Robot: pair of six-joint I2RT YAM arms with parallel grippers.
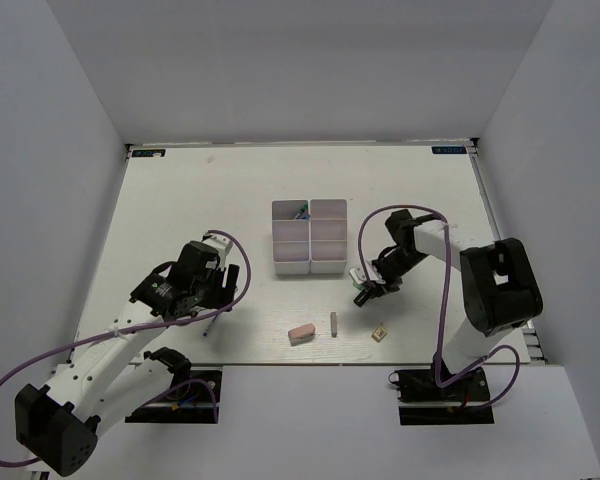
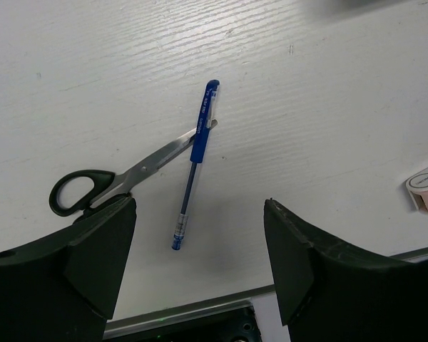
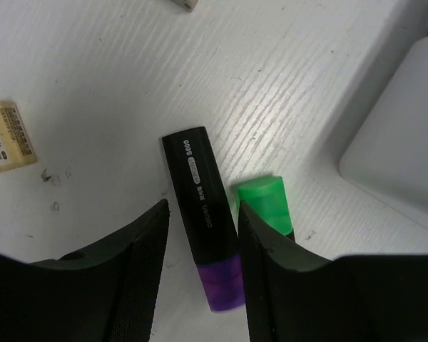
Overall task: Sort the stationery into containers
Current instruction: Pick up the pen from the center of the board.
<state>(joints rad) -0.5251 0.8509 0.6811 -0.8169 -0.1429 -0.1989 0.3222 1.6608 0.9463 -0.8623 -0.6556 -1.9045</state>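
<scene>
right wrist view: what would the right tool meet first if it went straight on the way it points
The right tool would probably meet the purple highlighter lying between its jaws; depth is unclear.

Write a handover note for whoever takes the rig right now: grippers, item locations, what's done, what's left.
Left gripper: open, above the blue pen, which lies across the scissors blade. Neither is grasped.
Right gripper: straddles the purple highlighter, which is on the table. Can't tell if it is clamped. The green highlighter lies beside it.
Pink eraser, grey stick and tan square are loose near the front edge.
Done: the tray holds one item in its far-left compartment, too small to identify.
Left: everything else.
</scene>
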